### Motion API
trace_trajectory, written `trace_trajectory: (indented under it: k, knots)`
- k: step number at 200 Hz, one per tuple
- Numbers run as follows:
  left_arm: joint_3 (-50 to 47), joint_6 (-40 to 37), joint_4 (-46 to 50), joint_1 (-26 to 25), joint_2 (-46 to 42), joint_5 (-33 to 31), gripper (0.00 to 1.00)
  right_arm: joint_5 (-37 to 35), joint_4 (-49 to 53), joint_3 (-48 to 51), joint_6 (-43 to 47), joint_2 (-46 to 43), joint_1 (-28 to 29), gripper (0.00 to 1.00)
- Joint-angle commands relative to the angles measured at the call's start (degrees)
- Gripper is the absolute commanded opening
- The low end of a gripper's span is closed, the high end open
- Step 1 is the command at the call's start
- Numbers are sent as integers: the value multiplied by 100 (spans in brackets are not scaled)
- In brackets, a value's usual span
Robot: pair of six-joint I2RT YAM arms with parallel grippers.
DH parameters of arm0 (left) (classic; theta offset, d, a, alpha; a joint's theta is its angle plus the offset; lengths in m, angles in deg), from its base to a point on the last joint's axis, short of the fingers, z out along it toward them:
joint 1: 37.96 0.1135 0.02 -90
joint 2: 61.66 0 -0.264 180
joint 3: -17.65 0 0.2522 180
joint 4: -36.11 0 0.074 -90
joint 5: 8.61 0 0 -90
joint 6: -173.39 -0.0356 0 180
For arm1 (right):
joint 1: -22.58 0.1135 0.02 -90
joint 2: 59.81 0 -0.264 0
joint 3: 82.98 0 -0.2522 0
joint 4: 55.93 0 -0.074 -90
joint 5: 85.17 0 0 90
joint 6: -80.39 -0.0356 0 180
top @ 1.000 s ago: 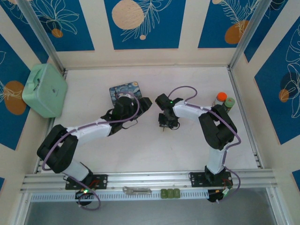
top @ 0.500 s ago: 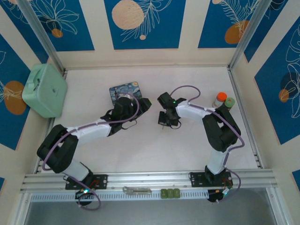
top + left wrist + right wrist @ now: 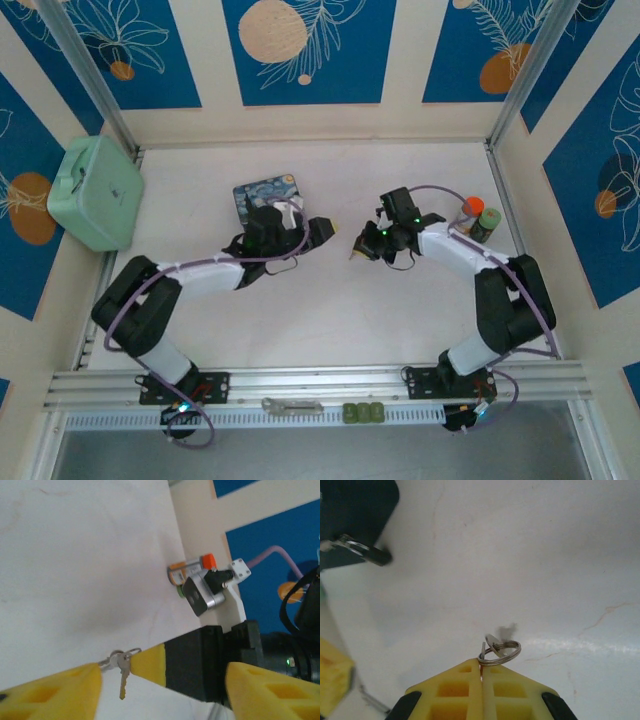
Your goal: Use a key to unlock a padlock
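Key (image 3: 123, 675) hangs pinched by its ring in your right claw (image 3: 481, 666); left claw (image 3: 322, 227) gapes empty; the unlocking itself is not yet done.

No text, brand, number or sign legible anywhere. Labels on the bottles (image 3: 472, 214), right side of the top view, too small to read.

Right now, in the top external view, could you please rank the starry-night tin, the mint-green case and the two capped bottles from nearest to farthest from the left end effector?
From the left end effector:
1. Starry-night tin, just behind it to the left.
2. Capped bottles, off to the right by the wall.
3. Mint-green case, at the far left edge.
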Motion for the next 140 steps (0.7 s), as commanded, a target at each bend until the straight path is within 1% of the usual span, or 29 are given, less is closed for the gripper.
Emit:
trace_trajectory:
  k: [1,15,26,43,56,75,88,117,140]
  knots:
    - [144,216,-852,29,346,770,55,769,-536,136,-592,-307,-129,0]
    - [93,558,-1213,-29,499,630,54,740,-734,238,-873,-435,-163,0]
    - [-18,735,-1515,-96,509,360,56,711,-1086,410,-1192,-530,-174,0]
    - [-110,927,-1555,-222,438,-114,60,607,-1764,750,-1802,-627,-168,0]
    - [-179,1264,-1670,-306,462,-468,63,474,-2200,970,-2221,-647,-115,0]
    - [-178,1696,-1878,-383,639,-670,63,358,-2702,1182,-2647,-623,-13,0]
    - [-159,1861,-1925,-396,739,-747,63,266,-2819,1259,-2767,-659,18,0]
    - [-99,1911,-1403,-450,693,-985,63,55,-2899,1394,-2896,-873,28,0]
    - [-80,2052,-1280,-518,700,-1063,63,-137,-2961,1453,-2973,-1038,32,0]
